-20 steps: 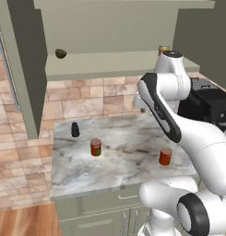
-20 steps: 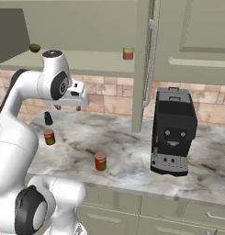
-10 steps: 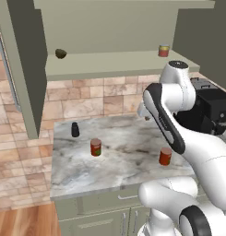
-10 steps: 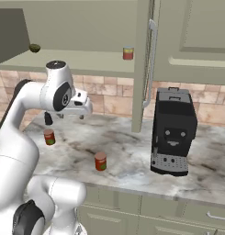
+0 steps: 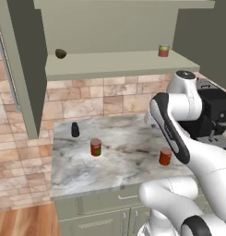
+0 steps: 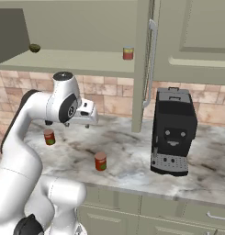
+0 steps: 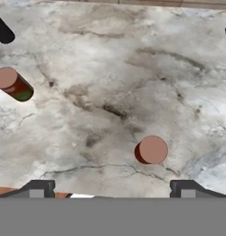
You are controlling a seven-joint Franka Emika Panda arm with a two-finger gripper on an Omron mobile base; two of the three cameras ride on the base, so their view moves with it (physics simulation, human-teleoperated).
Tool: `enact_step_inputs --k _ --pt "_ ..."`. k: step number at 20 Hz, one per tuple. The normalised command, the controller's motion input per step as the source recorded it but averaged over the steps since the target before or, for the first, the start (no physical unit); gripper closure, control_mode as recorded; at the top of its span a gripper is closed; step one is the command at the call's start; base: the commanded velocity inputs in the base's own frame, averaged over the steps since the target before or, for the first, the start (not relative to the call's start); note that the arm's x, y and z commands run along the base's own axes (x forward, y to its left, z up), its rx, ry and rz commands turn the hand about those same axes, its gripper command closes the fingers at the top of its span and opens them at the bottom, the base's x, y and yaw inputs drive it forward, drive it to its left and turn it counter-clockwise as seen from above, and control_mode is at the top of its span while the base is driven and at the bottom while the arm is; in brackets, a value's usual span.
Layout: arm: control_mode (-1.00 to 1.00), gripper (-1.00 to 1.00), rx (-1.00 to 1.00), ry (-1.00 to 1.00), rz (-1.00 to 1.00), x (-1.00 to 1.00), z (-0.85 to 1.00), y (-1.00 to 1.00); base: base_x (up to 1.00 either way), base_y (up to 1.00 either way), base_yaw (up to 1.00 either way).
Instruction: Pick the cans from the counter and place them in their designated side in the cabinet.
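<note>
Marble-patterned counter (image 5: pixel 128 152) runs under the open olive cabinet (image 5: pixel 119 64), and the labelled red-orange can (image 5: pixel 165 156) near the counter's front edge serves as the landmark. From above, in the hand view, that can (image 7: pixel 151 150) lies almost under the gripper (image 7: pixel 112 186), a little toward one finger, with the two fingertips (image 7: pixel 38 188) spread wide apart and nothing between them: the gripper is released and empty. In the right base view the gripper (image 6: pixel 87 120) hangs above and behind this can (image 6: pixel 100 161), apart from it.

Farther along the counter from the front can, toward the open door side, stands the other labelled can (image 5: pixel 96 147), red with green and white. Beyond that, nearer the brick wall, is a small black bottle (image 5: pixel 75 129). On the other side of the front can sits a black coffee machine (image 6: pixel 173 133).

Highest and farthest, a shorter red-and-yellowish can (image 5: pixel 163 50) already stands on the cabinet shelf, with a small dark round thing (image 5: pixel 60 53) at the shelf's far end.

Judging by this, both task cans are still on the counter and the arm is lining up a pick. The next move calls for centring over the front can, descending with fingers astride it, then closing.
</note>
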Motion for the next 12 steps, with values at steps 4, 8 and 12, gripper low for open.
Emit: enact_step_inputs --k 4,8,12 --pt "-1.00 -1.00 0.00 0.00 -0.01 -0.07 -0.27 -0.23 0.00 0.00 0.00" --pt "-1.00 -1.00 0.00 0.00 0.00 -0.03 -0.25 -0.20 0.00 0.00 0.00" --pt "-1.00 -1.00 -0.01 0.00 0.00 -0.03 -0.23 -0.20 0.00 0.00 0.00"
